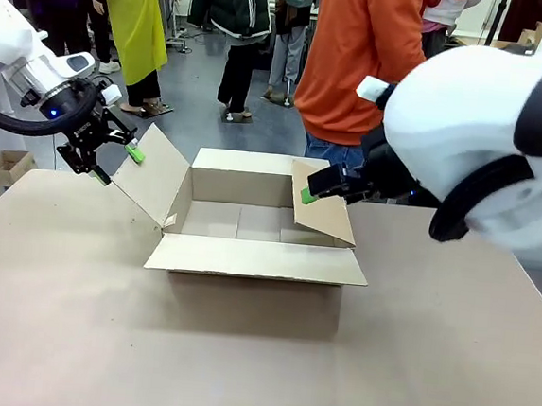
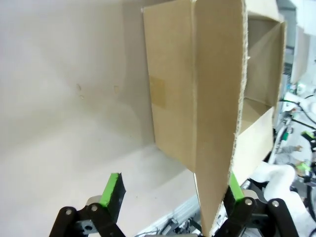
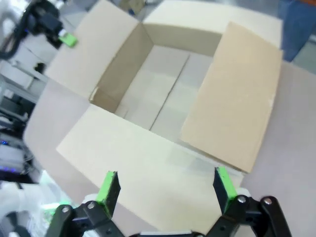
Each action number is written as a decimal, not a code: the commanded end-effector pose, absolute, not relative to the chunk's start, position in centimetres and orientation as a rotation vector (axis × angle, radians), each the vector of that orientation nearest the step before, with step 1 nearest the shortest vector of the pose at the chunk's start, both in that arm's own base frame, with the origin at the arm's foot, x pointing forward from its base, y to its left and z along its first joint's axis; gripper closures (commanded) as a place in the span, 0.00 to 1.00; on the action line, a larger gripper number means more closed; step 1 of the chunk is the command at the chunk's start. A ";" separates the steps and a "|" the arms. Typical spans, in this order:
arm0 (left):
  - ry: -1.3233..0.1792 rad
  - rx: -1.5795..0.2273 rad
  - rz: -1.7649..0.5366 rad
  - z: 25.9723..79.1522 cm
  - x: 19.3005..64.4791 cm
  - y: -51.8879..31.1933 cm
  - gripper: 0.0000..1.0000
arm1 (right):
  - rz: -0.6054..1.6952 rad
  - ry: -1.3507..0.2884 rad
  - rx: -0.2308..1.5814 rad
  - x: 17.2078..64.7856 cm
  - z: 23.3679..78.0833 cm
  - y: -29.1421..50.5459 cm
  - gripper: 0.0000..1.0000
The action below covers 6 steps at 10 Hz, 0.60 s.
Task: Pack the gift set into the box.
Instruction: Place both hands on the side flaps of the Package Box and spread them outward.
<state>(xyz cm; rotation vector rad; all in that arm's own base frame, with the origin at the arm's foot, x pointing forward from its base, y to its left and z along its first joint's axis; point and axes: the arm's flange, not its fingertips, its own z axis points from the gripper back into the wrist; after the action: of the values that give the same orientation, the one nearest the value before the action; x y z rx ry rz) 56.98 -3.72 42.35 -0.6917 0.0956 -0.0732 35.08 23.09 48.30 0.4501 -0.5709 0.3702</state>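
Open brown box point(image 1: 257, 259), flaps out except the right one, leaning in

in the front view the near strip of the floor of the box point(image 1: 257, 259) is hidden by its front wall and near flap, and the person in orange point(image 1: 359, 68) is cut off by the top edge. of the right gripper point(image 1: 312, 191) one green pad is made out; contact with the flap cannot be told. in the left wrist view one pad point(image 2: 235, 186) of the left gripper point(image 2: 173, 190) is partly covered by the flap edge. the right wrist view is blurred.
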 end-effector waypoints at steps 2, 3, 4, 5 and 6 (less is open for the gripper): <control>0.094 -0.673 -0.061 42.5 56.7 -3.8 0.00 | 0.383 -0.297 0.373 40.8 52.6 25.3 0.00; 0.094 -0.673 -0.061 42.5 56.7 -3.8 0.00 | 0.354 -0.266 0.294 41.9 52.6 26.6 0.00; 0.094 -0.673 -0.061 42.5 56.7 -3.8 0.00 | 0.284 -0.389 0.167 42.0 51.9 28.7 0.00; 0.094 -0.673 -0.061 42.5 56.7 -3.8 0.00 | 0.362 -0.338 0.314 41.0 50.4 23.7 0.00; 0.094 -0.673 -0.061 42.5 56.7 -3.8 0.00 | 0.334 -0.341 0.247 42.0 51.2 25.1 0.00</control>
<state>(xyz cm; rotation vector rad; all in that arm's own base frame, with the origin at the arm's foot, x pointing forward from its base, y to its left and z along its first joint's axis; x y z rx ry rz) 56.98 -3.69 42.36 -0.6911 0.0949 -0.0720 41.94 25.53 51.25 0.2501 -0.3358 0.3372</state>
